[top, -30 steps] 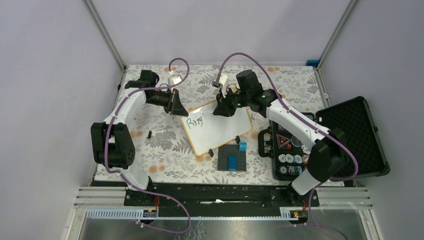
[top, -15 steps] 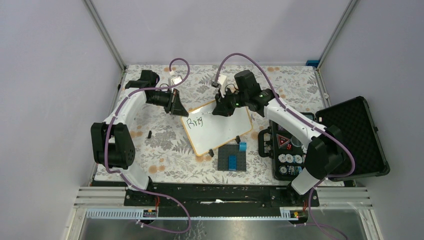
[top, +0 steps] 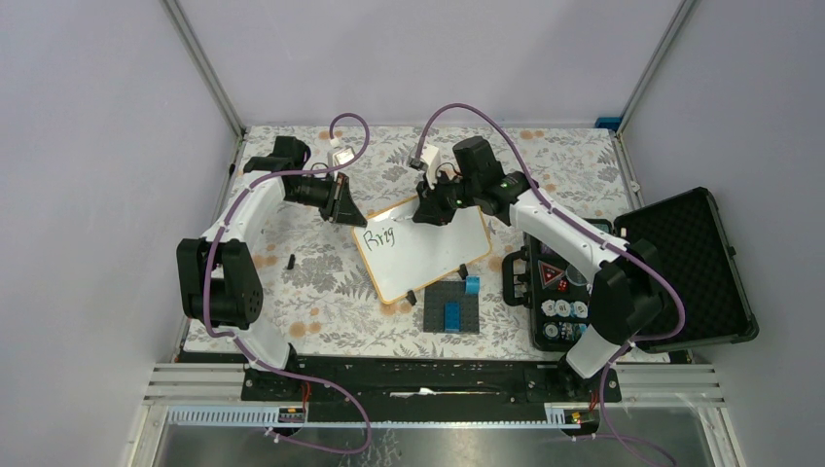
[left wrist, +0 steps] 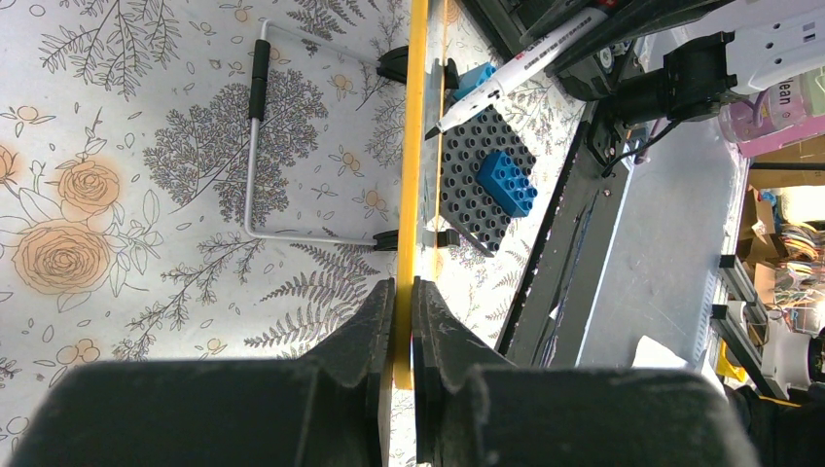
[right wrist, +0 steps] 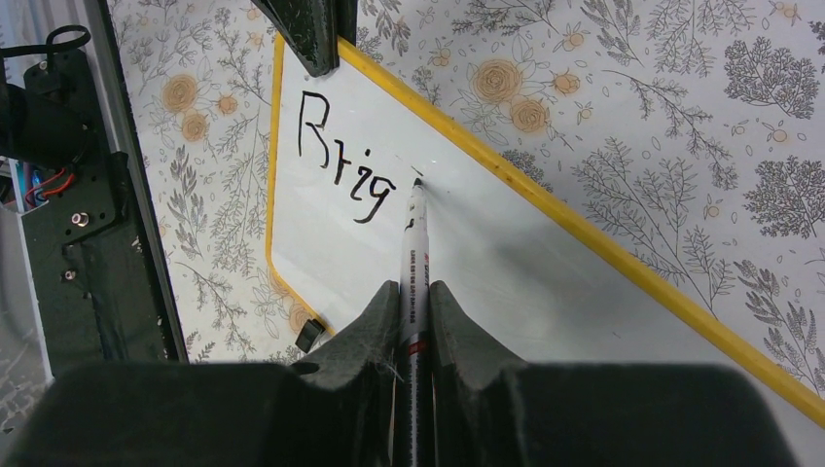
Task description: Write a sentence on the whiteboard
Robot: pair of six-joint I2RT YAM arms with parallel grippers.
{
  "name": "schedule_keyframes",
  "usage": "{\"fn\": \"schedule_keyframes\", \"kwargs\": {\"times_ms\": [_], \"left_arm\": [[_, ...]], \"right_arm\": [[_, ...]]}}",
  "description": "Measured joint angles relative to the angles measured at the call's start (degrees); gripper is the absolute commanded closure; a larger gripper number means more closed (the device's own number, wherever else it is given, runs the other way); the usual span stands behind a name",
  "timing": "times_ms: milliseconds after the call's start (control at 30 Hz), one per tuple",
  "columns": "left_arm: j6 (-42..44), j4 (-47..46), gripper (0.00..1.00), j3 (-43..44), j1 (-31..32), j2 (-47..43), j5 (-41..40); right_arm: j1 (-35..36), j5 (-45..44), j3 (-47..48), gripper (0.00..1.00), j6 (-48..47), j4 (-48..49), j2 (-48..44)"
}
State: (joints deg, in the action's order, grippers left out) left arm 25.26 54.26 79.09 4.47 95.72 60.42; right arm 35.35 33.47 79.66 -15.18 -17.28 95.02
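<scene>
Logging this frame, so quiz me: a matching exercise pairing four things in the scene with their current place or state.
1 white board with orange-tan frame
2 white marker pen
3 dark grey brick plate
4 black poker-chip case

A lying open on the right
B gripped in right pincer
C edge clamped by left pincer
D carrying blue bricks

Pairs: 1-C, 2-B, 3-D, 4-A

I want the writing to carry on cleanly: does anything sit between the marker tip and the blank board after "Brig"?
Nothing visible does. The marker in the right gripper has its tip just past the letters, and the whiteboard ahead is bare. The left gripper clamps its edge, off that path.
</scene>
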Motion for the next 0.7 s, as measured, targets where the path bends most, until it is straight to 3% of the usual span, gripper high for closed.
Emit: {"fn": "schedule_keyframes", "kwargs": {"times_ms": [700], "left_arm": [[0.3,-0.1,1.00,0.0,0.0,0.0,-0.5]], "right_arm": [[1.3,0.2,-3.4,1.00,-0.3,0.0,0.1]]}}
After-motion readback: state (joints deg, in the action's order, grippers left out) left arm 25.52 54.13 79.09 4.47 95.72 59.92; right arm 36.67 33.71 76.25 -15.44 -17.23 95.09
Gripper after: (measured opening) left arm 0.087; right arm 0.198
